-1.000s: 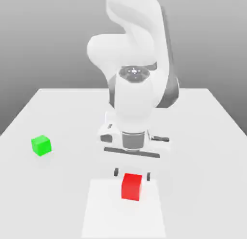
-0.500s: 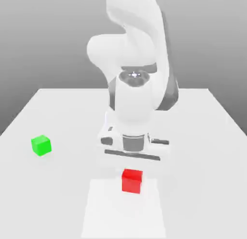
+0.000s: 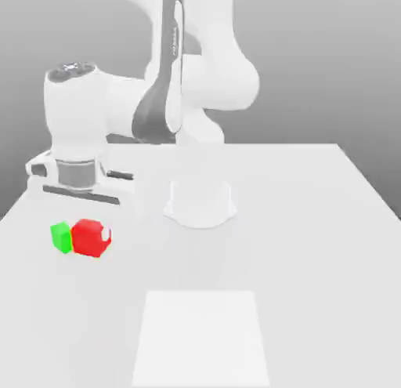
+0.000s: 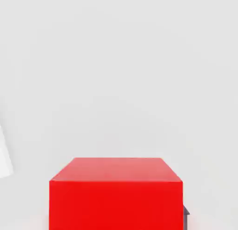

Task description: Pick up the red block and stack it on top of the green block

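Beneath the white two-finger gripper point(image 3: 92, 236), clamped on it, hangs the matte red cube point(image 3: 88, 238), partly hiding the matte green cube point(image 3: 60, 237); lowering while misaligned could knock the green cube aside

The green block point(image 3: 61, 237) is in the way, by the red block point(image 3: 92, 238) on the exterior view's left. I can't tell if they touch. The robot's white base point(image 3: 200, 206) blocks the back middle. The gripper point(image 3: 91, 235) has lots of room to go over the table point(image 3: 305, 253) on the exterior view's right, and over the flat white patch point(image 3: 200, 339) too.
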